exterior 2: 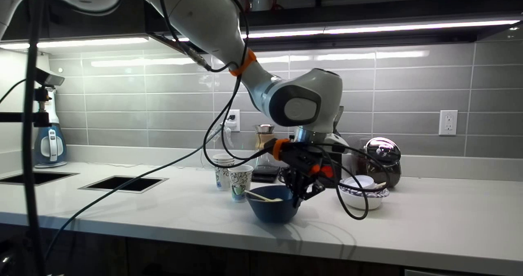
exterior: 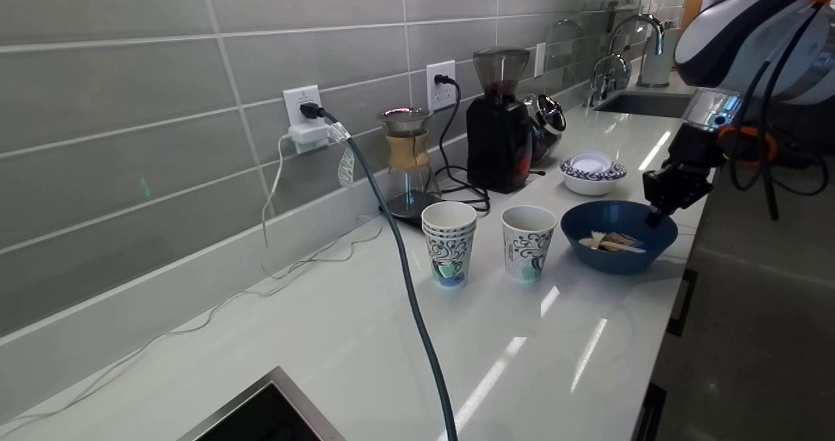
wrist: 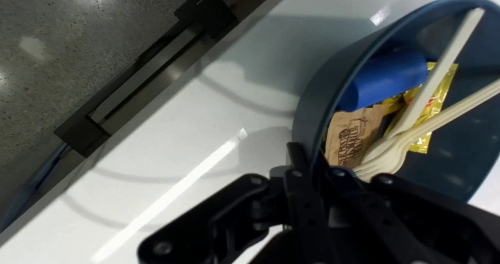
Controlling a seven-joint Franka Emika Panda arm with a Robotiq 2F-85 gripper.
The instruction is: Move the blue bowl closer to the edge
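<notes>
Gripper (wrist: 309,156): drawn tight, pinching the blue bowl (exterior: 616,263) by its rim.
Rim hold: grasp seemingly made.
Next: letting go of the rim.

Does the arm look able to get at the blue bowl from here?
Yes, apparently: in the wrist view the pincer looks closed on the rim of the blue bowl, one finger outside, one inside. The fork lies near the inner finger but doesn't seem to block it.

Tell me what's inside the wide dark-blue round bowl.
The bowl holds a blue cylindrical object, a brown paper packet, shiny yellow packaging and two pale utensils. Anything beneath them is hidden; the black end effector covers part of the interior.
</notes>
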